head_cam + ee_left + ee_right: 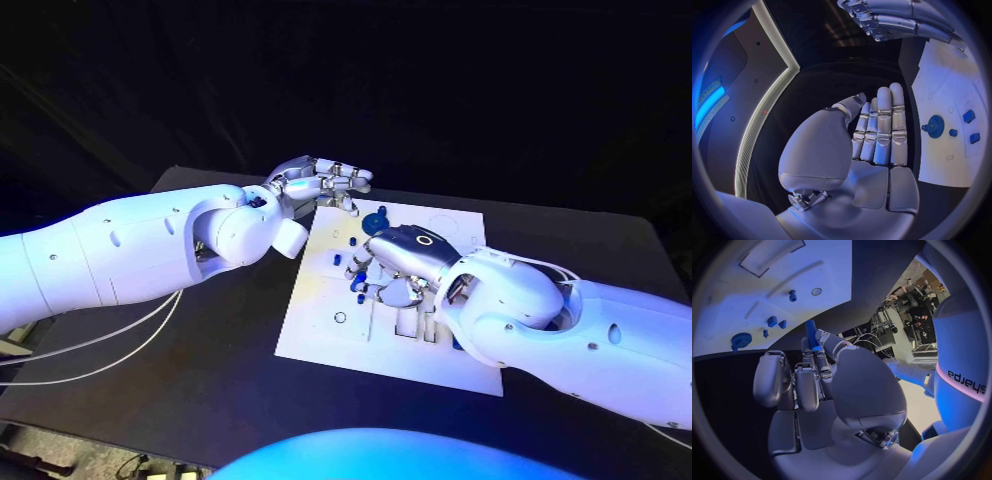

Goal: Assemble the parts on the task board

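Note:
The white task board (325,330) lies in the middle of the black table. A blue gear (375,222) stands near its far edge, with small blue parts (335,260) close by. My right hand (392,272) hovers over the board's middle and pinches a long blue part (811,334) between thumb and fingers. The gear (741,340) and small blue parts (772,321) sit on the board beyond that hand. My left hand (320,180) is raised at the board's far left corner, fingers (882,130) straight and holding nothing. The gear (934,126) and blue parts (969,116) lie beside it.
Black table (188,370) surrounds the board on every side. White cables (101,345) hang under my left arm at the table's left edge. Printed outlines and slots (411,325) mark the board near my right hand.

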### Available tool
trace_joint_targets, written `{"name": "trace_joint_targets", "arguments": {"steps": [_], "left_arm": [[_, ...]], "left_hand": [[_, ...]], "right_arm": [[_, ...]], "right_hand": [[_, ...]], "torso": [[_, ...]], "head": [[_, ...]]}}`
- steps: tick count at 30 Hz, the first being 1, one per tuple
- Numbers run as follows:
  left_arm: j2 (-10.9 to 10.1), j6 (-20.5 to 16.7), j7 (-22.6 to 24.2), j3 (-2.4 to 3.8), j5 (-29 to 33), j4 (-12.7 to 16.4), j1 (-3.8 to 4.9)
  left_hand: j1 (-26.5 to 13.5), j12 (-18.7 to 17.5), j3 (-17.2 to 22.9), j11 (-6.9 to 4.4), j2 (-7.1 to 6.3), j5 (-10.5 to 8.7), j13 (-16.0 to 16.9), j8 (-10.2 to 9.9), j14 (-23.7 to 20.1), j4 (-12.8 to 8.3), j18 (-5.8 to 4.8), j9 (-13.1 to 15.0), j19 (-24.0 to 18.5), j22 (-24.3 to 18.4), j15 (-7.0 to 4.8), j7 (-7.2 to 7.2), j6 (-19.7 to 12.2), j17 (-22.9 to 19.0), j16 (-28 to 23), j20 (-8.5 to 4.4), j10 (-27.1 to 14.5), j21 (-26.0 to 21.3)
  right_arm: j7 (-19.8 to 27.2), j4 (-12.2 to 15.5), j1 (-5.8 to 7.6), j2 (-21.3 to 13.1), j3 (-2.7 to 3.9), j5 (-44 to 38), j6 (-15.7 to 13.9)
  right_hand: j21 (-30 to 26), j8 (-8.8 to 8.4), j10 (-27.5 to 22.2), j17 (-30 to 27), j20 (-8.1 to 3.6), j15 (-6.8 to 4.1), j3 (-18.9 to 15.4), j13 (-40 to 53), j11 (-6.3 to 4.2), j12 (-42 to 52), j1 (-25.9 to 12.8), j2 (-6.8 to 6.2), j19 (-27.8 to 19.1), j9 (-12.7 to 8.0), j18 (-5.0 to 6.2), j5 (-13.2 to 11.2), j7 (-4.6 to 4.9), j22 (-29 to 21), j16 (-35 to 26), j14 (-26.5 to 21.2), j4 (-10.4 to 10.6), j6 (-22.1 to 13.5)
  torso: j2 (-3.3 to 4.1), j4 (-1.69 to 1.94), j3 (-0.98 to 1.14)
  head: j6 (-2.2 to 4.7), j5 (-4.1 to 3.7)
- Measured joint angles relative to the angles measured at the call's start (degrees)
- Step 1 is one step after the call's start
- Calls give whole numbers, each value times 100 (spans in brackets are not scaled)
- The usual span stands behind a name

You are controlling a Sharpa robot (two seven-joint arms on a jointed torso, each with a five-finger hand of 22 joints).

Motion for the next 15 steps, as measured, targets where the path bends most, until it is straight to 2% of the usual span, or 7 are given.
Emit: {"name": "trace_joint_targets", "arguments": {"steps": [8, 15], "left_arm": [[33, 1, 0, 0, 0, -8, 0], [34, 5, -17, 0, 0, 12, 0]], "left_hand": [[0, 0, 0, 0, 0, 0, 0, 0, 0, 0, 0, 0, 0, 0, 0, 0, 0, 0, 0, 0, 0, 0], [0, 0, 0, 0, 0, 0, -5, 0, 0, 0, 0, 0, 0, 1, 0, 0, 0, 0, 0, 0, 0, 0]], "right_arm": [[59, -289, -301, 385, -56, 0, -53], [76, -589, -433, 542, -86, -1, -51]], "right_hand": [[0, 0, 0, 0, 0, 0, 0, 0, 0, 0, 0, 0, 0, -1, 0, 23, 0, 5, 0, 0, 0, 0], [0, 0, 0, 0, 0, 0, 0, 0, 0, 0, 0, 0, 0, -1, 0, 22, 0, 5, 0, 0, -1, 0]], "torso": [[4, -6, -3], [10, -7, 0]], "head": [[6, 102], [-33, 172]]}}
